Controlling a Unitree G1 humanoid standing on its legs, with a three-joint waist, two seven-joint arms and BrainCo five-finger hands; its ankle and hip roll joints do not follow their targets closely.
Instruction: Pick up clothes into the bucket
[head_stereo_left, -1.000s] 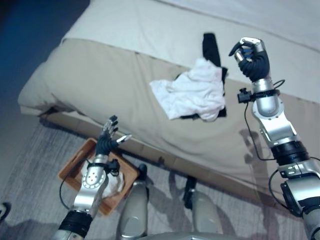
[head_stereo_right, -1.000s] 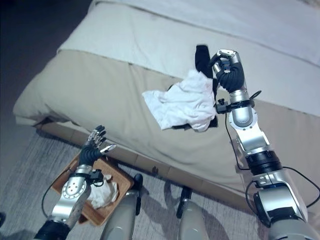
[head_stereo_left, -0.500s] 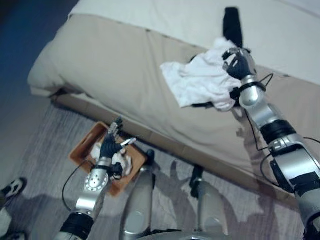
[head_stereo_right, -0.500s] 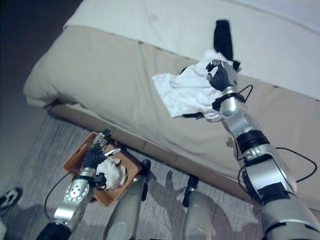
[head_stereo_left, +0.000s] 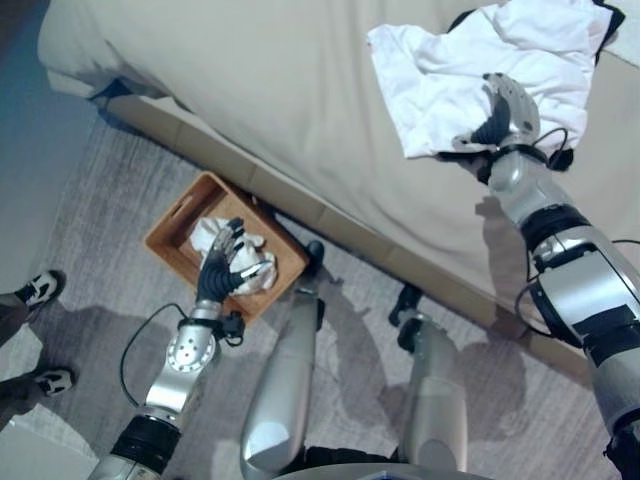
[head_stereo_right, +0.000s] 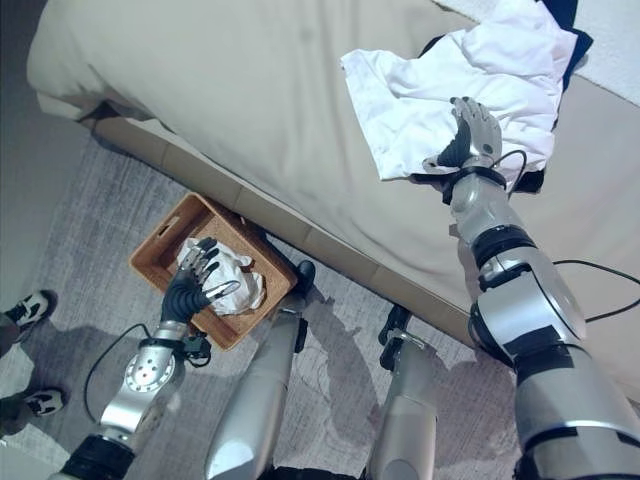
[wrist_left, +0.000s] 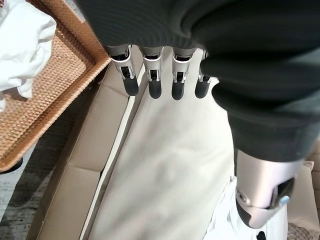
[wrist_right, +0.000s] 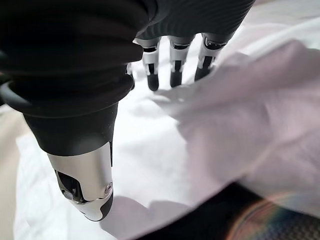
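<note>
- White garment (head_stereo_left: 490, 75) crumpled on the bed (head_stereo_left: 250, 90), near the bed's front edge, spread wide; long axis running roughly along that edge, one flat corner pointing toward the robot's left.
- Dark garment (head_stereo_right: 565, 15) underneath, peeking out at the far side and at the near edge beside the right wrist.
- Right hand (head_stereo_right: 468, 132) down on the near part of the white garment, fingers (wrist_right: 175, 62) straight and relaxed, tips touching the cloth, thumb (wrist_right: 85, 185) held apart; nothing gripped.
- Basket (head_stereo_left: 170, 225) of brown wicker on the carpet (head_stereo_left: 90, 220), just beside the bed base, set at a slant to it, long axis running from far left to near right.
- White cloth (head_stereo_right: 240, 275) bunched inside the basket, toward its near right end.
- Left hand (head_stereo_left: 225, 268) hovering over the basket's near right part, above that white cloth, fingers (wrist_left: 150, 75) spread and straight, thumb (wrist_left: 260, 195) apart; holding nothing.
- Cardboard panels (wrist_left: 65, 185) along the bed base, touching the carpet.
- Person's shoes (head_stereo_left: 40, 290) on the carpet at the far left, well apart from the basket.
</note>
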